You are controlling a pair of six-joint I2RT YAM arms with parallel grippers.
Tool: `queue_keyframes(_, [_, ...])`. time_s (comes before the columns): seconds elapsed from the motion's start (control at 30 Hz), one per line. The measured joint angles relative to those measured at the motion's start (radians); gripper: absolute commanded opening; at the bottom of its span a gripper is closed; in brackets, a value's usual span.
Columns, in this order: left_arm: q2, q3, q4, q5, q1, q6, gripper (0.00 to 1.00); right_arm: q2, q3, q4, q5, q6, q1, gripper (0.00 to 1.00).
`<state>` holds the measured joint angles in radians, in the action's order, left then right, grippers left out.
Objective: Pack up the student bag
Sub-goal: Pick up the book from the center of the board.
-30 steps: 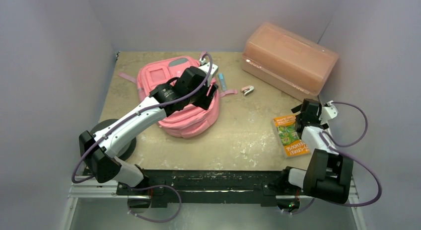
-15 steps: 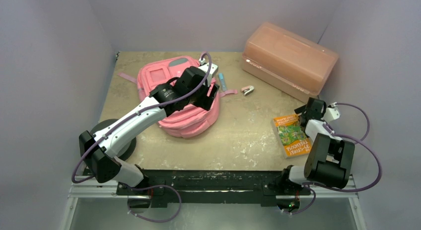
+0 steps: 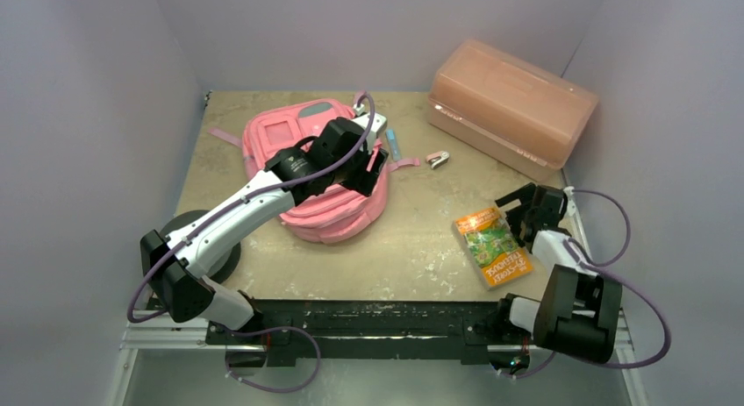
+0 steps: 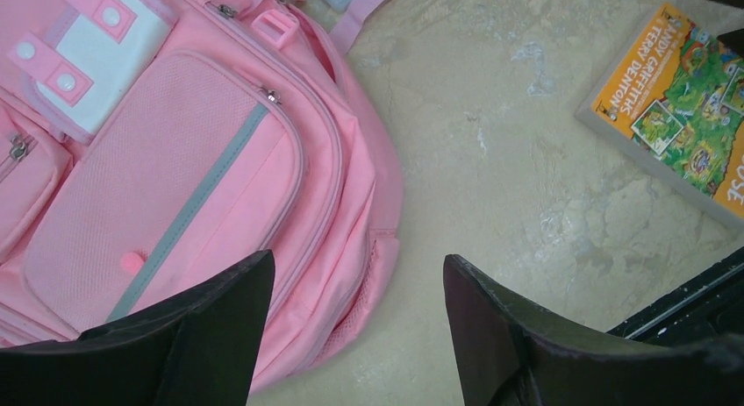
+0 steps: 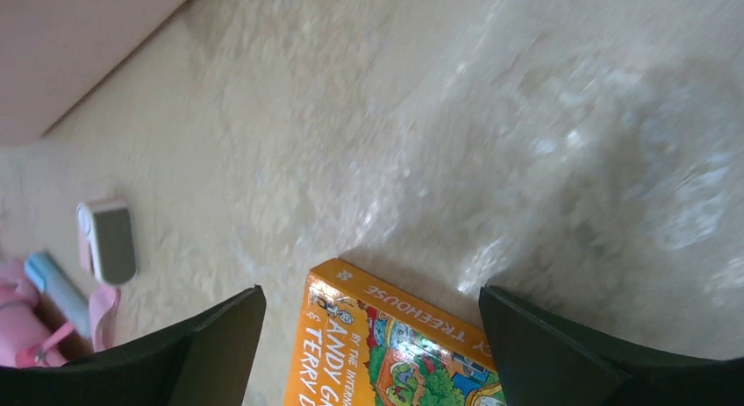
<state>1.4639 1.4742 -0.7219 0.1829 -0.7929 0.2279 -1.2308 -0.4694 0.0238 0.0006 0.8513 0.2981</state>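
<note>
1. The student bag (image 3: 329, 215), a pink backpack, lies flat on the desk (image 3: 421, 239) at centre left of the overhead view, front pockets up.
2. The left hand (image 3: 372, 167) hangs over the bag's right-hand edge. Its jaws are partly spread with nothing between them, and its wrist view shows the bag's side and bare desk under the gap.
3. The right hand (image 3: 518, 209) sits low at the right of the frame, jaws wide and empty, at the upper edge of an orange paperback book (image 3: 491, 246) lying flat. Whether it touches the book is unclear.
4. A translucent orange-pink plastic box (image 3: 509, 103) stands at upper right.
5. A light-blue tube (image 3: 394, 143) lies just beside the bag, with a small pink-and-white clip (image 3: 437, 159) near it.
</note>
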Motion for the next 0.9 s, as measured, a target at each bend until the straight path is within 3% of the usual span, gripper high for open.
queue_keyframes(0.23, [0.041,0.0,-0.001,-0.034,0.0,0.017,0.69,0.161,0.089,0.085,-0.16,0.08,-0.173,0.98])
queue_keyframes(0.43, [0.07,-0.026,0.032,-0.158,0.0,0.102,0.64,0.244,0.094,0.206,-0.202,0.055,-0.202,0.99])
queue_keyframes(0.63, [0.066,-0.288,0.306,-0.339,-0.009,0.392,0.64,0.172,0.029,0.237,-0.23,-0.062,-0.202,0.94])
queue_keyframes(0.77, [0.086,-0.488,0.51,-0.333,-0.071,0.633,0.66,0.121,0.026,0.22,-0.283,-0.118,-0.207,0.94])
queue_keyframes(0.9, [0.18,-0.5,0.664,-0.304,-0.169,0.798,0.64,0.106,0.024,0.198,-0.311,-0.165,-0.213,0.94])
